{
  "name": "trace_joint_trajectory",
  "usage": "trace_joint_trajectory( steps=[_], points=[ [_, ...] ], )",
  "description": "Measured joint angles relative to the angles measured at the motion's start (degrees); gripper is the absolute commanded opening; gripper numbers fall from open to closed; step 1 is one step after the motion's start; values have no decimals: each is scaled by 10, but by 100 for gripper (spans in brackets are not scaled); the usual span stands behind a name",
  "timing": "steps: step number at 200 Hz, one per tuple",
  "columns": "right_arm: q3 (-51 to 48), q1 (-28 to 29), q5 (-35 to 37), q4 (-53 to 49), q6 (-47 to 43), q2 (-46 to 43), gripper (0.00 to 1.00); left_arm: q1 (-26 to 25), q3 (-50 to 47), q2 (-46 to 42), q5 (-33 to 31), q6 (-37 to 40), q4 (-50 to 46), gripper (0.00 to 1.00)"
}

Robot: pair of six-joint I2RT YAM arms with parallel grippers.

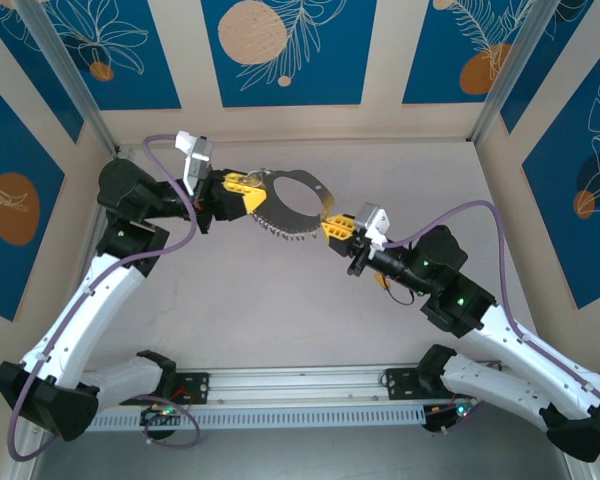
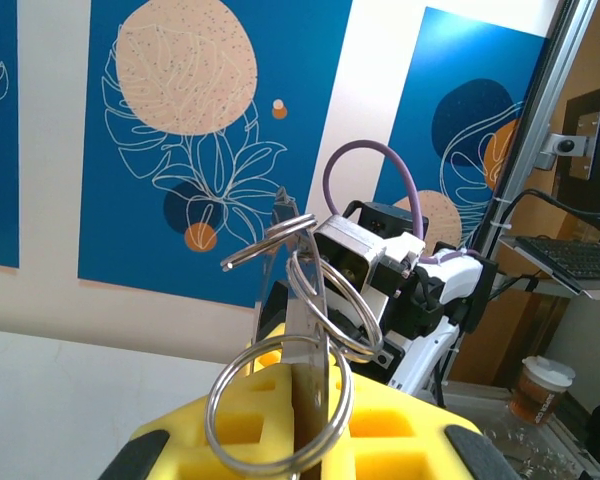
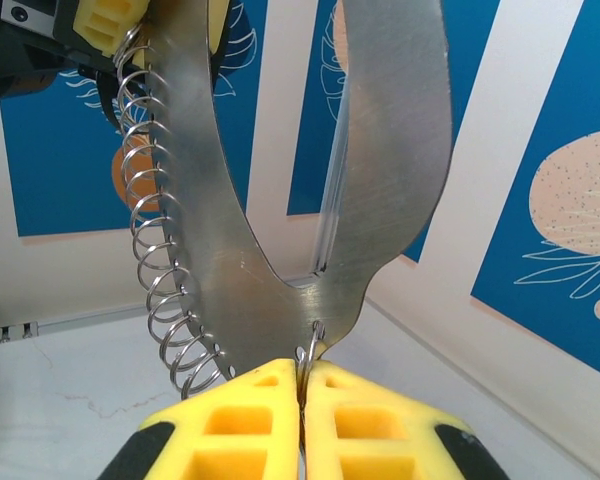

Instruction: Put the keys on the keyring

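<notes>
The keyring (image 1: 302, 179) is a broad, flat band of brushed grey metal bent into an open hoop. In the top view it sits in the upper middle of the frame. The keys (image 1: 283, 231) form a silvery fringe along its lower edge there. In the right wrist view the keyring (image 3: 380, 150) rises from bottom centre and forks toward the top. The keys (image 3: 155, 270) run down its left edge, closely spaced. Up close they look more like small wire loops.

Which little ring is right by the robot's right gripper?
The lone ring in the hole at the tip of the metal hoop, meeting the shut right gripper. The other rings line up along the hoop's edge, farther off.
</notes>
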Motion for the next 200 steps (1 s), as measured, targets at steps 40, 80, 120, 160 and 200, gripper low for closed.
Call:
trace_joint_trajectory(
  steps=[40,80,120,160,200],
  points=[
    [11,0,7,-26,-3,0,1,0,0,-2,-8,24,-27,0],
    [33,0,20,-70,-5,17,0,0,3,-5,-20,61,-78,0],
    [64,-1,31,-104,-4,43,10,0,7,-10,-33,86,-105,0],
    [65,-1,33,-104,-4,43,14,1,7,-11,-35,83,-103,0],
    [63,-4,35,-90,-3,33,24,1,6,-12,-34,73,-103,0]
  ],
)
